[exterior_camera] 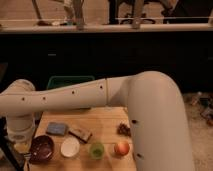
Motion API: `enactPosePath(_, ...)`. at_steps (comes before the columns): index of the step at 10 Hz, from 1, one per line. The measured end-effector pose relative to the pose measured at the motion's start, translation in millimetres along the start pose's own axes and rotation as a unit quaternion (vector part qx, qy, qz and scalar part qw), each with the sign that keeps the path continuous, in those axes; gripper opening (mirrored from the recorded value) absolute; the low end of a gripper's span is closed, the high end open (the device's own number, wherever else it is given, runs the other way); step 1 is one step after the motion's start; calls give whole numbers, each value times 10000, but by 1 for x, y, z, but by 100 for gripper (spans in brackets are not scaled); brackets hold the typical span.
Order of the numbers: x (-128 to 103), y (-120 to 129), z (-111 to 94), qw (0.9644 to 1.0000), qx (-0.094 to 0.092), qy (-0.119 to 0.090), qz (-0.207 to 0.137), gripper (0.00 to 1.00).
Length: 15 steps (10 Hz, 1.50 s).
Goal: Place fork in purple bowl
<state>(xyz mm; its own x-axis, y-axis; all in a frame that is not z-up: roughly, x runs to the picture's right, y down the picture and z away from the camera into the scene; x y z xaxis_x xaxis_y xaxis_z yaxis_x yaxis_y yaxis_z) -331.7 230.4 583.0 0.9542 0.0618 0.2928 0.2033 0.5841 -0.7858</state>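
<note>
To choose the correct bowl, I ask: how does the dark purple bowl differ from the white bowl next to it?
The purple bowl is dark and glossy; the white bowl is pale. The purple bowl looks slightly bigger than the white bowl. The purple bowl sits beside the gripper at the left edge of the table; the white bowl stands farther right. Both are round and upright on the table.
</note>
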Motion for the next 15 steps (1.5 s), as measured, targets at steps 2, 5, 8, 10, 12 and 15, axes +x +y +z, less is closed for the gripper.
enactPosePath(2, 1, -9, 5, 9999, -11, 84, 78, 0)
enactPosePath(5, 6, -37, 10, 9993, -16, 234, 292, 0)
enactPosePath(8, 18, -64, 7, 9980, 31, 356, 515, 0)
enactPosePath(10, 21, -73, 2, 9974, 77, 393, 605, 0)
enactPosePath(12, 25, -76, -2, 9968, 98, 440, 660, 0)
enactPosePath(15, 27, -76, 1, 9964, 69, 479, 696, 0)
